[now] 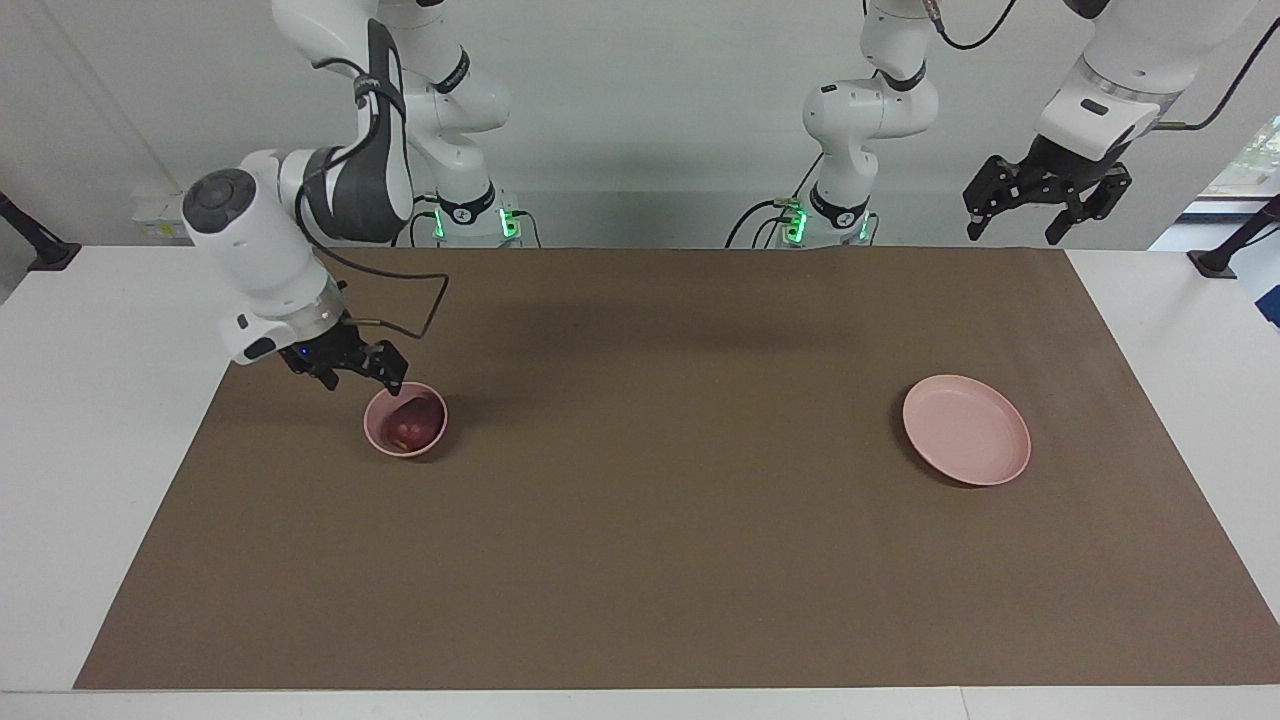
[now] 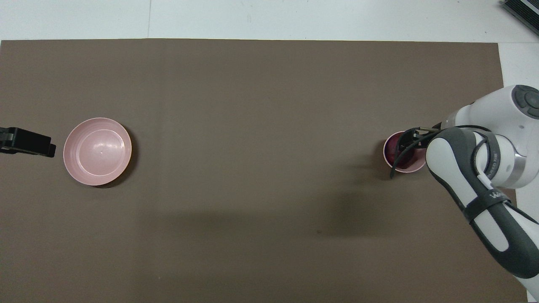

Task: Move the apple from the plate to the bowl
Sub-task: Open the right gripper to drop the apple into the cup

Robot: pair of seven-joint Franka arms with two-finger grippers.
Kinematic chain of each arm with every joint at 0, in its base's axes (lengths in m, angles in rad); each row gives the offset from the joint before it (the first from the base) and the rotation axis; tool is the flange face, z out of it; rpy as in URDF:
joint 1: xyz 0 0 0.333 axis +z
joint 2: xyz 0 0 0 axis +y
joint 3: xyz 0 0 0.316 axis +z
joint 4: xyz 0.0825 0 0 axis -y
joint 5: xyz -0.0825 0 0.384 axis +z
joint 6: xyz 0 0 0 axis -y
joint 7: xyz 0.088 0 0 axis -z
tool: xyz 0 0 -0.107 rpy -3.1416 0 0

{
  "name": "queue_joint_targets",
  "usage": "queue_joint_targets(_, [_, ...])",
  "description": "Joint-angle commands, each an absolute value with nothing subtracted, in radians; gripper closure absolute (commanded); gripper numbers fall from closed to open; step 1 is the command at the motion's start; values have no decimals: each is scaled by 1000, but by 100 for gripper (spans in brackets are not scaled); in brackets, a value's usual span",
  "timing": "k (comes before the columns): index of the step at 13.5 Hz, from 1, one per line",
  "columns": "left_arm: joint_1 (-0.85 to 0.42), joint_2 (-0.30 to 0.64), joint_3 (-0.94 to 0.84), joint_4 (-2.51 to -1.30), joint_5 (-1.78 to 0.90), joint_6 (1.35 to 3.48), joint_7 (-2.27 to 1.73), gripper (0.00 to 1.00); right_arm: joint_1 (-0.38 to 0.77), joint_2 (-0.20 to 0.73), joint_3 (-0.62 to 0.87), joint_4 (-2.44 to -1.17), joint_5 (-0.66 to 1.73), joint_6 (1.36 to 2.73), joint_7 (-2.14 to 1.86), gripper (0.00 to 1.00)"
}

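Observation:
The dark red apple (image 1: 414, 420) (image 2: 398, 152) lies inside the small deep pink bowl (image 1: 372, 432) (image 2: 415, 169) near the right arm's end of the brown mat. My right gripper (image 1: 360, 382) (image 2: 409, 139) hangs open just above the bowl's rim, on the side toward the right arm's end, clear of the apple. The flat pink plate (image 1: 966, 430) (image 2: 97, 151) sits bare toward the left arm's end. My left gripper (image 1: 1040, 205) (image 2: 42, 145) waits open, high in the air above the mat's edge by the plate.
A brown mat (image 1: 660, 500) covers most of the white table. The right arm's forearm (image 2: 476, 189) hides part of the bowl in the overhead view. A loose black cable (image 1: 425, 310) loops from the right wrist above the bowl.

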State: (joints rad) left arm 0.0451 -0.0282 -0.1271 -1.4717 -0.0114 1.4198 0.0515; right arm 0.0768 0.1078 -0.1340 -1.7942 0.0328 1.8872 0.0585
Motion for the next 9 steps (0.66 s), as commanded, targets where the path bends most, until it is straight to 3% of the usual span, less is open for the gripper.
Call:
queue_joint_targets(1, [49,-44,-133,-1480,2,1427,55,0,75,13,-120,-1735,-34,1751,77,0])
queue_joint_targets(7, [51,-46,-135,-1482,-3,1428,52,0,75,-175,-114,-1715,-52,1533,66,0])
queue_joint_targets(9, [49,-46,-137,-1482,-3,1428,52,0,75,-184,-120,-1628,-29,1416,63,0])
